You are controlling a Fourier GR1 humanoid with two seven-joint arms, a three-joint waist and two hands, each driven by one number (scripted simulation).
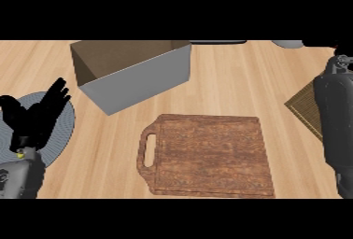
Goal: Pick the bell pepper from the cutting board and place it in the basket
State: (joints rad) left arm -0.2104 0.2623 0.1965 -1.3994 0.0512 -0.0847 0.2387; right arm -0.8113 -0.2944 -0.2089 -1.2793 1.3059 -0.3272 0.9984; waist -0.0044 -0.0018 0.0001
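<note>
Head view: the right forearm point(334, 121) lies across the woven basket point(302, 108), so the step is probably the placing. It would go best by lowering over the basket's middle before release. Whether the right hand point(339, 59) is open or closed cannot be told (it meets the top edge). The left hand point(38, 116) rests open, fingers up, over a grey plate point(66, 128). The bell pepper cannot be made out for sure, and the cutting board point(207, 154) carries none, so its look cannot be told.

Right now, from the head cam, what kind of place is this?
Probably a kitchen counter: a light wood worktop, a handled wooden cutting board lying on it, and an open grey-walled box.
</note>
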